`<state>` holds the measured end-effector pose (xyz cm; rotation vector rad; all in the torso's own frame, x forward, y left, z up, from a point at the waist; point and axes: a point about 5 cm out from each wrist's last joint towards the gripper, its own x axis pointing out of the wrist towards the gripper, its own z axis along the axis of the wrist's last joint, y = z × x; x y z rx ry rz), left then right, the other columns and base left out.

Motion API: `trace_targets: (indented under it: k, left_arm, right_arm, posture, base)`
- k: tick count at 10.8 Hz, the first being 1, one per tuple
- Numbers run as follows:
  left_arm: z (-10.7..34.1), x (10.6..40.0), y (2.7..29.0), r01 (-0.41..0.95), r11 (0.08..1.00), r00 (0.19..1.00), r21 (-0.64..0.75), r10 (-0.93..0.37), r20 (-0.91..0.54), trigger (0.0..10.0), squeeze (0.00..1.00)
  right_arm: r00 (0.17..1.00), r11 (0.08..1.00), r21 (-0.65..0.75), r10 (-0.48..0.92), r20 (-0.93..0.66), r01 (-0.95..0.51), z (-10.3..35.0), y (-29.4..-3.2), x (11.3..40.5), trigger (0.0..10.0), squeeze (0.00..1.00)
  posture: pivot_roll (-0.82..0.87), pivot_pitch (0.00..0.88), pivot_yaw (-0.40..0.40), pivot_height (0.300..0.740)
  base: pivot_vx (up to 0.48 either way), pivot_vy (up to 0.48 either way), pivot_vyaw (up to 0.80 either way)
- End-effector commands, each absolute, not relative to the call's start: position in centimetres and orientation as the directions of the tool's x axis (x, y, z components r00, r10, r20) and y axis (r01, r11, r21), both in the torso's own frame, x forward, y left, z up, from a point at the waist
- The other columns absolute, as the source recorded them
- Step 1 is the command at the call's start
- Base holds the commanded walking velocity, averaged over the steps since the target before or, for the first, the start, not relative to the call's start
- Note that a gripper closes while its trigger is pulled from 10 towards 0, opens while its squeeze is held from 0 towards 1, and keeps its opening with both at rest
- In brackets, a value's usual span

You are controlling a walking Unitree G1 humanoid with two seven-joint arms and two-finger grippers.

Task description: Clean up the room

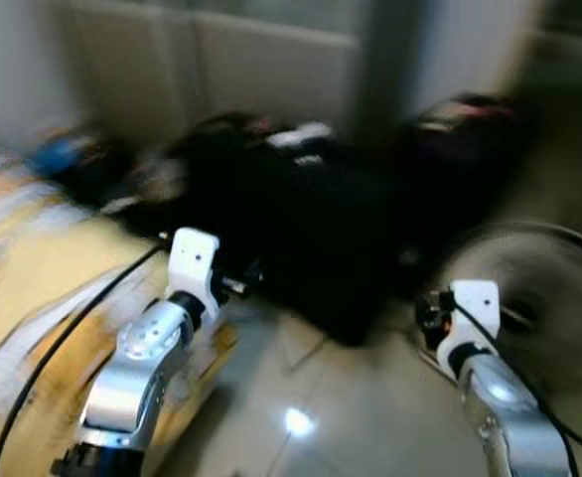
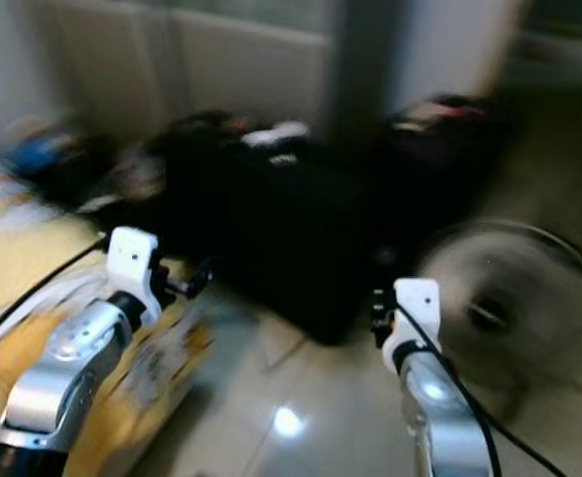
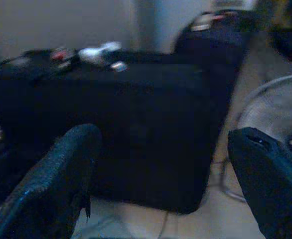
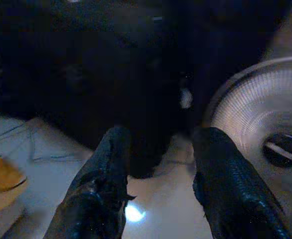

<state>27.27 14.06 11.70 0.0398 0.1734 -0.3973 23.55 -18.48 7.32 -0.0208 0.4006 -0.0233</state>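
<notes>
No legible writing anywhere; heavy motion blur. Left tool [image 3: 161,174] raised forward, fingers [image 3: 56,179] spread wide, holding nothing, aimed at black suitcase [image 1: 311,229] lying on pale tiled floor [image 1: 331,407]. Right tool [image 4: 158,184] likewise raised, fingers parted, empty, between suitcase and round floor fan [image 1: 529,288]. Small clutter [image 1: 301,134] atop suitcase. Yellow patterned bedding [image 1: 33,288] at left.

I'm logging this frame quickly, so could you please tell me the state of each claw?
Left claw: open, holding nothing.
Right claw: open, holding nothing.
</notes>
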Motion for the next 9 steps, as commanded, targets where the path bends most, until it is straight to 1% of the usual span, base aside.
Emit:
trace_targets:
  k: [1, 2, 6, 9]
  left_arm:
    - [11.9, 27.2, 13.4, 0.414, 0.91, 0.898, 0.008, -0.407, -0.167, 10.0, 0.0]
    - [11.7, 27.2, 13.6, 0.415, 0.91, 0.896, 0.008, -0.407, -0.177, 10.0, 0.0]
    - [10.8, 26.9, 14.2, 0.392, 0.92, 0.897, 0.018, -0.378, -0.232, 10.0, 0.0]
    - [10.5, 27.0, 14.2, 0.376, 0.927, 0.897, 0.011, -0.361, -0.254, 10.0, 0.0]
  right_arm:
    - [0.922, 0.998, -0.032, -0.056, -0.382, 0.047, 7.6, -19.2, 23.6, 10.0, 0.0]
    - [0.921, 0.998, -0.021, -0.058, -0.385, 0.054, 7.4, -19.1, 23.6, 10.0, 0.0]
    - [0.917, 0.998, -0.016, -0.057, -0.394, 0.055, 7.0, -18.9, 23.7, 10.0, 0.0]
    - [0.919, 1.0, 0.011, -0.01, -0.394, 0.015, 6.9, -18.3, 24.3, 10.0, 0.0]
  posture:
    - [-0.09, 0.0, 0.049, 0.74]
    - [-0.08, 0.0, 0.045, 0.74]
    - [-0.07, 0.0, 0.036, 0.74]
    - [-0.07, 0.0, 0.04, 0.74]
  base:
    - [0.379, 0.0, -0.71]
    - [0.364, 0.0, 0.0]
    - [0.0, 0.0, 0.0]
    - [0.0, 0.0, 0.0]
